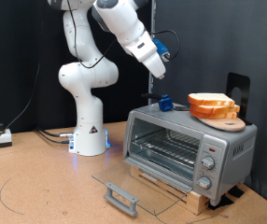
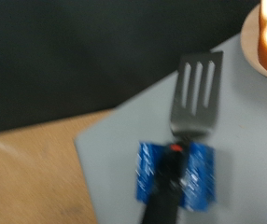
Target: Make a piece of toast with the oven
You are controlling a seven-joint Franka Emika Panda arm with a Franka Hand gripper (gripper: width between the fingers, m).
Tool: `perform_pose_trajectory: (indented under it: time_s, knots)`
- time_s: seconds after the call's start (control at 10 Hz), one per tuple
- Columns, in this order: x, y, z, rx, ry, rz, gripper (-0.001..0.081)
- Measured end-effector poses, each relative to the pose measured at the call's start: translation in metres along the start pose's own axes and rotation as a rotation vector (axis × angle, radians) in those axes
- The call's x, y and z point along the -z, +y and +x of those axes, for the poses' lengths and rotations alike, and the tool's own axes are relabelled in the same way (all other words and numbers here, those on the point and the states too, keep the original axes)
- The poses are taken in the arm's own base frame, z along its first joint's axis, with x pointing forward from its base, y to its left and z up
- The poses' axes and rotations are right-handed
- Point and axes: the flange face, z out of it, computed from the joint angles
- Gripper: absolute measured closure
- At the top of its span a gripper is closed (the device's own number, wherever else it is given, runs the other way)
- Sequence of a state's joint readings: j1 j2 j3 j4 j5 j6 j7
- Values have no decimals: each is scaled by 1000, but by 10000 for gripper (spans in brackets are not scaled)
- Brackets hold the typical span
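One oven (image 1: 185,147) sits on the wooden surface (image 1: 40,187) toward the exterior view's right, its glass door (image 1: 138,187) dropped fully open and lying flat in front, the grey bar handle (image 1: 120,198) at the door's near edge. Inside, one wire rack is visible. Two round knobs line the oven's right panel.

On the oven's roof, at about 3 o'clock, three bread slices (image 1: 211,103) are stacked on one round wooden board (image 1: 222,119); the piece of toast is there, not in the oven. At about 9 o'clock on the roof lies one spatula (image 2: 196,91) with a slotted metal blade and a blue-wrapped handle (image 1: 165,102).

The end effector (image 1: 161,56) hangs in the air above the spatula handle, apart from it. Whether its fingers are wide or narrow cannot be told.
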State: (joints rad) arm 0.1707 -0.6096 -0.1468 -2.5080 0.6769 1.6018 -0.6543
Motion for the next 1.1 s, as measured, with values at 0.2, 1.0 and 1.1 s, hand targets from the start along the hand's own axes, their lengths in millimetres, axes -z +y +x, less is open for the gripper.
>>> perform_pose_trajectory:
  time_s: [0.2,1.0,1.1]
  knots:
    - [-13,-24,1,-49,26,-72,-1]
    - [-21,-72,-30,38,190,-338,-1]
    - [-22,-72,-28,44,207,-356,-1]
